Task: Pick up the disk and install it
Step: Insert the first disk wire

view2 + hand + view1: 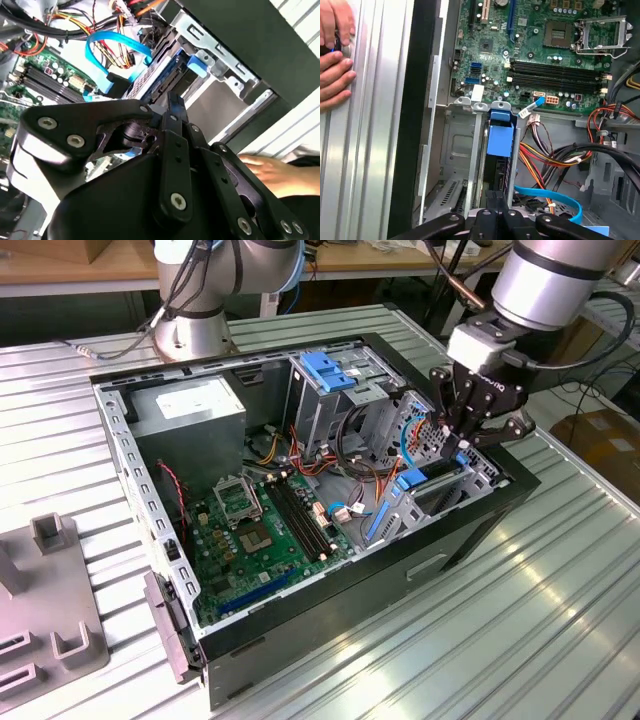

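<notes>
arm (556, 280): enters at exterior view's right | wrist (487, 345): angled steeply down

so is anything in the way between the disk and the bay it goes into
Nothing visible. The disk already sits inside the drive bay, with the claw right at its end. The blue cable and the wire bundle lie beside the bay, not across the slot.

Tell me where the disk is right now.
The disk sits on edge in the drive cage at the exterior view's right end of the open computer case, just below the pincer, with the blue cable beside it.
</notes>
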Tool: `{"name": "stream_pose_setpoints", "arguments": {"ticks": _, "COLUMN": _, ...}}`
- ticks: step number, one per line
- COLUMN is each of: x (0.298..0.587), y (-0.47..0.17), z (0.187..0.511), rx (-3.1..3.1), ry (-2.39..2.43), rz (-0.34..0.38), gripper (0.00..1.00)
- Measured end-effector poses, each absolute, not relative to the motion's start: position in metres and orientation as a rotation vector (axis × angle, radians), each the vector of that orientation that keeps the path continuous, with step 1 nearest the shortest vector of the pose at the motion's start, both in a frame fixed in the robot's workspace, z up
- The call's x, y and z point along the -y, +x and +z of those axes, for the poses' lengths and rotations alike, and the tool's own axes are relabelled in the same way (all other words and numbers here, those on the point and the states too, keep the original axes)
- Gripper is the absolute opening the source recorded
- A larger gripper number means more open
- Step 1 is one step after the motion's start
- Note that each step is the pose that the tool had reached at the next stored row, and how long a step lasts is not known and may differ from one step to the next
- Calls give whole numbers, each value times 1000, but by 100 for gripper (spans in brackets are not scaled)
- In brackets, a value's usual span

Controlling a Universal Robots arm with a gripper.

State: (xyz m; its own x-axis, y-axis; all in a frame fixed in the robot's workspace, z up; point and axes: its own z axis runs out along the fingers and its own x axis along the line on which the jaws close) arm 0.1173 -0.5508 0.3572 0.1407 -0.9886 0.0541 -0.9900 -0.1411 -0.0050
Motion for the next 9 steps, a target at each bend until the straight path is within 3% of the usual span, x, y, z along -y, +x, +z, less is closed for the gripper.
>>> {"name": "stream_pose_setpoints", "arguments": {"ticks": 9, "x": 547, "y": 141, "z": 357, "rx": 2011, "ry": 2372, "rz": 69, "gripper": 11}}
